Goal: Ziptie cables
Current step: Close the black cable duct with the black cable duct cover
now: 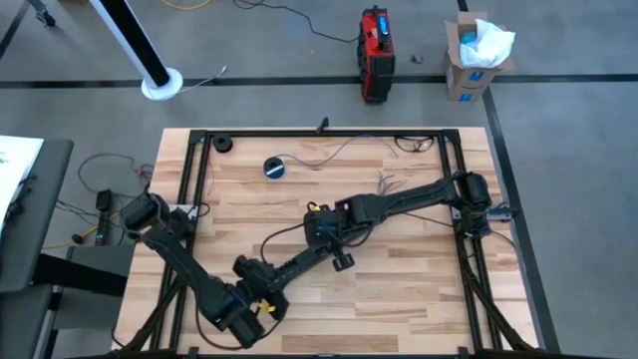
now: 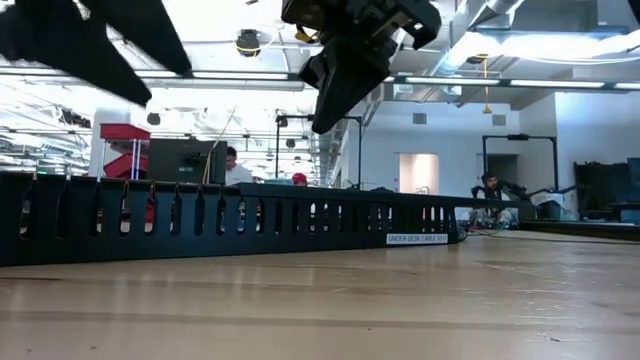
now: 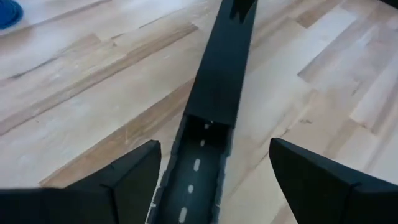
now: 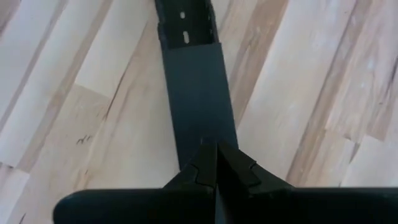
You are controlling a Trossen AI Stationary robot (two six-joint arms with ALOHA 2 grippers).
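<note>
On the table (image 1: pixel 399 289) a black duct (image 1: pixel 299 261) lies mid-board, the right gripper (image 4: pixel 216 167) pinched closed above its lid (image 4: pixel 198 106), the left gripper (image 3: pixel 214 180) spread open over it, and the cables (image 1: pixel 384 184) near the back.

- Two robot arms, each with one hand: left hand (image 1: pixel 261 271), right hand (image 1: pixel 321 231).
- One small blue tape roll (image 1: pixel 275 168) on the tabletop (image 1: pixel 399 289).
- One slotted black strip (image 3: pixel 211 93) between the hands.
- Thin cables (image 1: pixel 339 152): perhaps three or four, too fine to count surely.
</note>
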